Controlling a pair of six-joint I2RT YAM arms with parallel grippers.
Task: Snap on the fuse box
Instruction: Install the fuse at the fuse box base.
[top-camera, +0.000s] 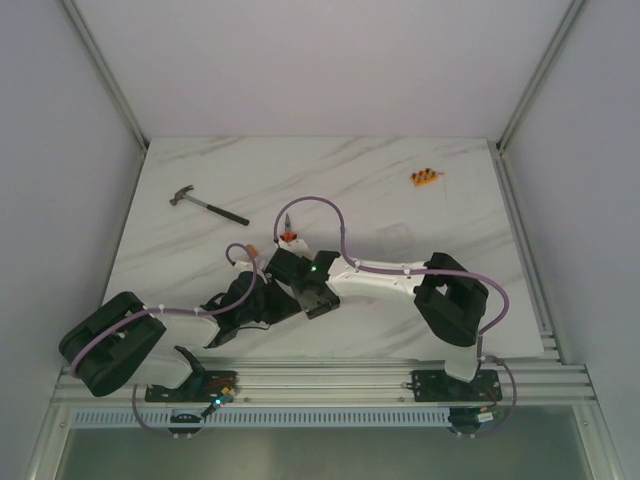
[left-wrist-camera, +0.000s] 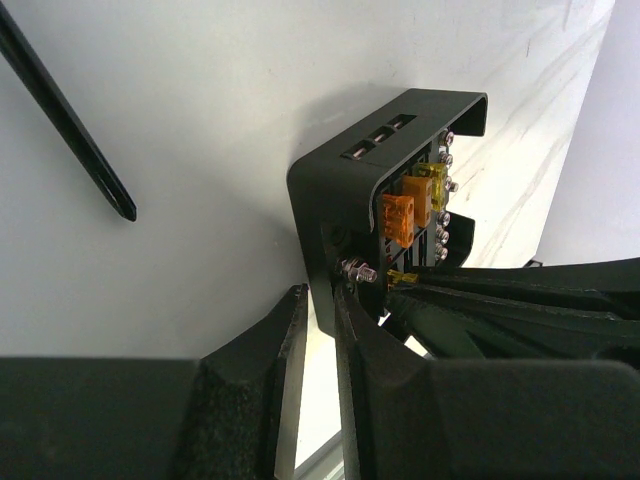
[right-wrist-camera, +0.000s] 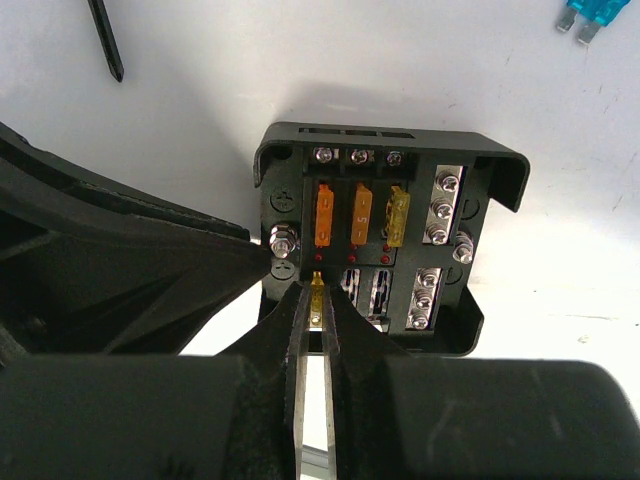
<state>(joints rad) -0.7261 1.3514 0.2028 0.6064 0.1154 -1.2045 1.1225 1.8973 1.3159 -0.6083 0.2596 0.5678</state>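
fuse box (right-wrist-camera: 390, 255): lies on the counter (top-camera: 400, 180) mid-way between the arms, face open, no lid on it.
left claw (left-wrist-camera: 318, 300): clamped on the box's side wall, likely to steady it.
right claw (right-wrist-camera: 316, 310): pinched on a yellow fuse (right-wrist-camera: 317, 288) at a lower slot, apparently seating it.

Hammer (top-camera: 212, 208), orange fuse strip (top-camera: 425, 178)
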